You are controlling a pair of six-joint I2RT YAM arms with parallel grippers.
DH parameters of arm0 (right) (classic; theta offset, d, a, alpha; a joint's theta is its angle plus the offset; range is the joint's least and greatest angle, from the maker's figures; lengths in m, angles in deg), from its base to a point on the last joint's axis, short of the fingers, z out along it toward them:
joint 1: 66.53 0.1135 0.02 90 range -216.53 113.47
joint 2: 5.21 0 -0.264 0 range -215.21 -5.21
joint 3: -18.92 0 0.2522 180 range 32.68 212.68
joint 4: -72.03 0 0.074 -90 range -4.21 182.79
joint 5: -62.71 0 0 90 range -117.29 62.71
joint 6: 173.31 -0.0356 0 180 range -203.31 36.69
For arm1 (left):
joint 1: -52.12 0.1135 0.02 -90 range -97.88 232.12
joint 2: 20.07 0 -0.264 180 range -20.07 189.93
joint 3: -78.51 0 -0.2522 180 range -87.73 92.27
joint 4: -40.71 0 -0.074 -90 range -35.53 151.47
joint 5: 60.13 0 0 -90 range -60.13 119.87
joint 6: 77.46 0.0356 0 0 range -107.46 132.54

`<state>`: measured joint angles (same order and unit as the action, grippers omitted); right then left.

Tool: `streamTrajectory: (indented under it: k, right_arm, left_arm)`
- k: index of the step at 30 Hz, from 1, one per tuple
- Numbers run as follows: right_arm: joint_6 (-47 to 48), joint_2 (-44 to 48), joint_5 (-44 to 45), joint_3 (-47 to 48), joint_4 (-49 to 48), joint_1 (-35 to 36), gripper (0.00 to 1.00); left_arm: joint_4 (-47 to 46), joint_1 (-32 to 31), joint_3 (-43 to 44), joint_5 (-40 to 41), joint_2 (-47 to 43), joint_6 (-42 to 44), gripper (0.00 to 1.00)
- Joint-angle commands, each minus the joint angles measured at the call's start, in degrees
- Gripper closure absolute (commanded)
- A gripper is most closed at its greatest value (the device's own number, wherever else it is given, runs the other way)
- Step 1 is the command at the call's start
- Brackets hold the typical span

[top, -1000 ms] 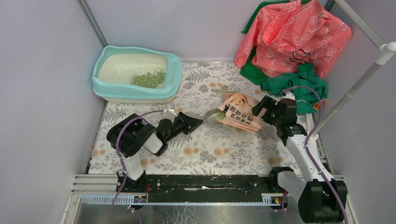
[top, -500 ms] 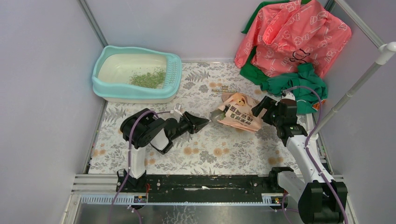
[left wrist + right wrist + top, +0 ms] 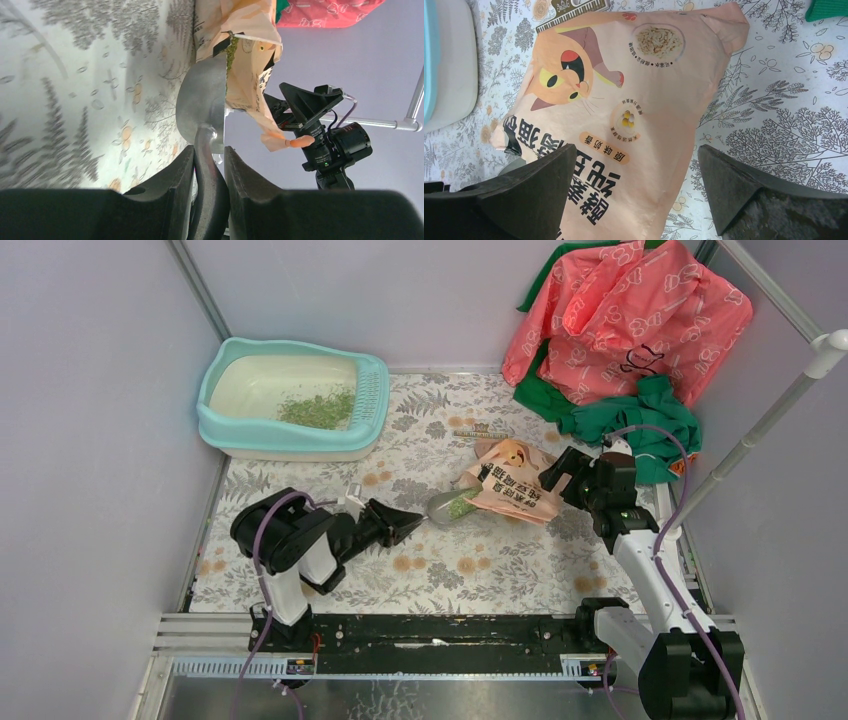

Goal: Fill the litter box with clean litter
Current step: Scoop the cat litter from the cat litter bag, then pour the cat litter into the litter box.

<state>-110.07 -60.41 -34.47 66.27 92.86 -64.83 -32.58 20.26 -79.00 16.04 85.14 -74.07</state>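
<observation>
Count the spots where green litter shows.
2. One patch of litter lies in the litter box; one load sits in the scoop held by the left fingers at the bag mouth. More may be hidden inside it.

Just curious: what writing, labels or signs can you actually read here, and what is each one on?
"原味奶香": orange oval label on the litter bag, seen upside down.
Large black characters on the bag: possibly "豆腐猫", partly covered, not certain.
Small captions beside the bag's round pictures: too small to read.
Dark strip at the bag's top edge: too small.
Black mark on the pink cloth: illegible.
</observation>
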Motion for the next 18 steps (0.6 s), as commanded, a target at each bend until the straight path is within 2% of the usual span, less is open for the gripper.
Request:
streamTrajectory:
  k: [1,7,15,18]
  right_arm:
    - [0.7,1.4,-1.4,2.7,-0.7,-0.2,0.0]
    - [0.7,1.9,-1.7,2.4,-0.6,-0.2,0.0]
    - [0.7,2.9,-1.8,2.1,0.0,-0.1,0.0]
    - [0.8,3.1,-1.8,2.2,0.4,-0.2,0.0]
  left_arm:
    - [-5.2,1.5,-4.0,1.9,-3.6,1.4,1.0]
    - [-5.1,3.7,-8.1,2.2,-9.6,1.3,1.0]
    - [-5.0,7.3,-9.3,-0.5,-14.7,0.5,1.0]
    - [-3.3,10.2,-11.4,-2.3,-18.1,-0.3,1.0]
